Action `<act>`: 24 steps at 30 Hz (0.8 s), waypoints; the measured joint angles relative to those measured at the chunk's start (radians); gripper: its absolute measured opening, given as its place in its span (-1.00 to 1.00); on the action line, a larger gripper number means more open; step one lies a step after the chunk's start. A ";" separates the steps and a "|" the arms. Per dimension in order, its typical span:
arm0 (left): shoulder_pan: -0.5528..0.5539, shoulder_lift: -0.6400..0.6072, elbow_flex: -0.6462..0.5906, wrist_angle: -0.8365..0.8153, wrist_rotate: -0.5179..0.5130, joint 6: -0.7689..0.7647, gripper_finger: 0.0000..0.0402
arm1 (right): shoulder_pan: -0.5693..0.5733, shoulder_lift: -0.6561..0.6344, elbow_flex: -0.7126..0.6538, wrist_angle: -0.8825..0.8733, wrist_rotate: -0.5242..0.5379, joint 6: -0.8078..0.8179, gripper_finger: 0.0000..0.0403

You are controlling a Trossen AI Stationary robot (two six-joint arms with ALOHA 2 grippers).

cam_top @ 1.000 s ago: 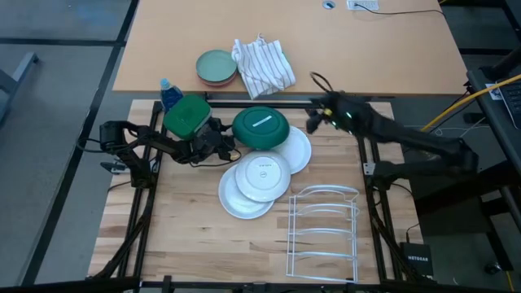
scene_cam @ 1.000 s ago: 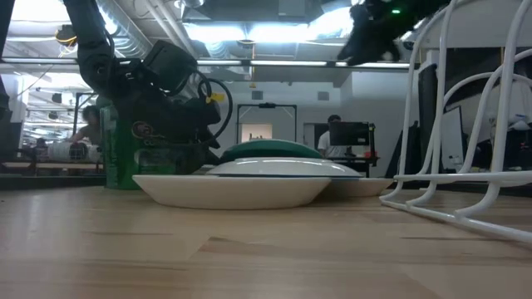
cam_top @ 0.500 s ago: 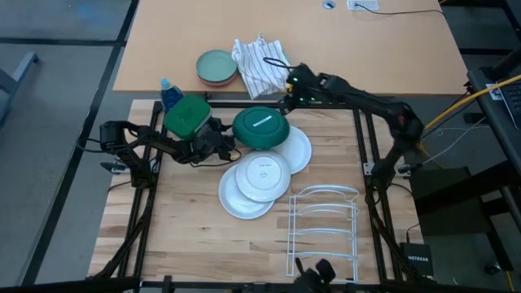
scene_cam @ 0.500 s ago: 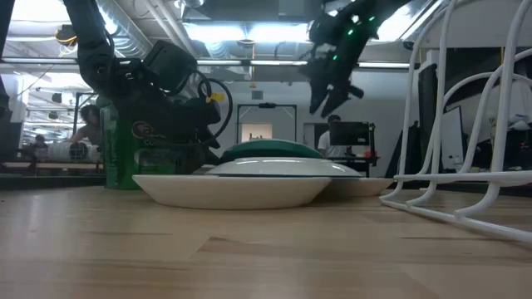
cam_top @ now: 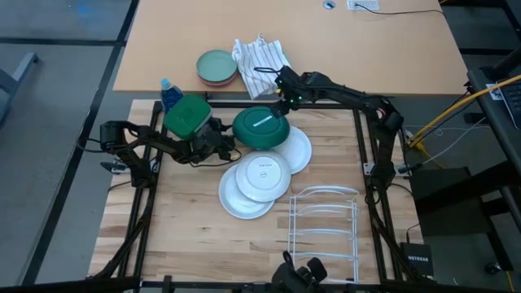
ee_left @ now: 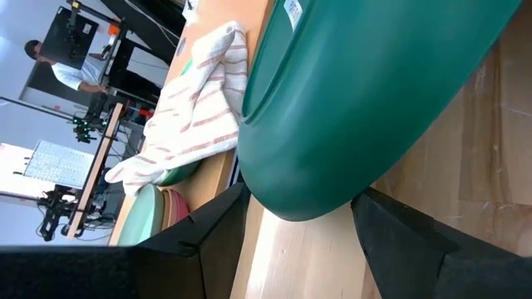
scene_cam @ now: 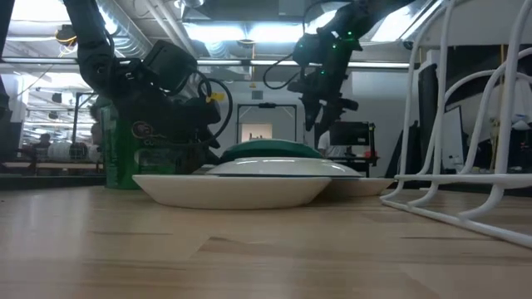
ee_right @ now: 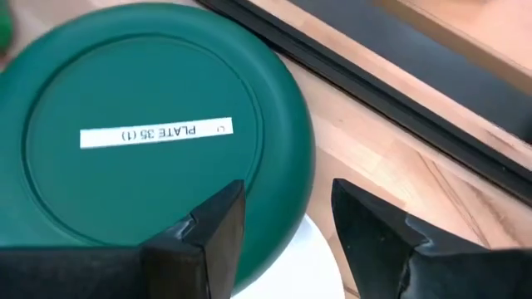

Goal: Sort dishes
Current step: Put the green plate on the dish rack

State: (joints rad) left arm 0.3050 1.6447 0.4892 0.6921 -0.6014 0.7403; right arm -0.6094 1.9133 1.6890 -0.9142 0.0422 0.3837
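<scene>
A dark green plate (cam_top: 260,128) lies upside down at the table's far middle, its right rim resting on a white plate (cam_top: 299,153). A smaller white plate with a centre stamp (cam_top: 262,175) lies on another white plate (cam_top: 238,199). My left gripper (cam_top: 229,143) is open and level, with its fingers on either side of the green plate's left rim (ee_left: 307,199). My right gripper (cam_top: 285,99) is open and points down, hovering above the green plate's far right rim (ee_right: 291,158), clear of it in the low view (scene_cam: 320,112). My left gripper comes level from the table's left, one finger on each side of the green plate's left rim (ee_left: 274,203). I cannot tell whether the fingers touch it. The plate lies flat on the table and the white plate.
A green-lidded jar (cam_top: 187,116) and a blue-capped bottle (cam_top: 167,89) stand beside my left arm. A white wire rack (cam_top: 326,228) stands at the near right. On the far desk lie a striped cloth (cam_top: 262,65) and a pale green dish on a pinkish one (cam_top: 216,67).
My right gripper has swung toward the table's left along the far edge and come down toward the dark green plate's far right rim. The plates have kept still.
</scene>
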 joint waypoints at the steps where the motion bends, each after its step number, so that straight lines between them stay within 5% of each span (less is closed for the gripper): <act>1: 0.000 0.000 0.000 0.000 0.000 0.000 0.05 | 0.000 0.000 0.000 -0.001 0.001 0.009 -0.08; 24: 0.000 0.000 0.000 0.000 0.000 0.000 0.05 | 0.083 -0.005 0.106 -0.024 -0.113 0.225 -0.08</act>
State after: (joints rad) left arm 0.3050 1.6447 0.4892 0.6918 -0.6014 0.7403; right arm -0.5267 1.9083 1.7954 -0.9382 -0.0711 0.6082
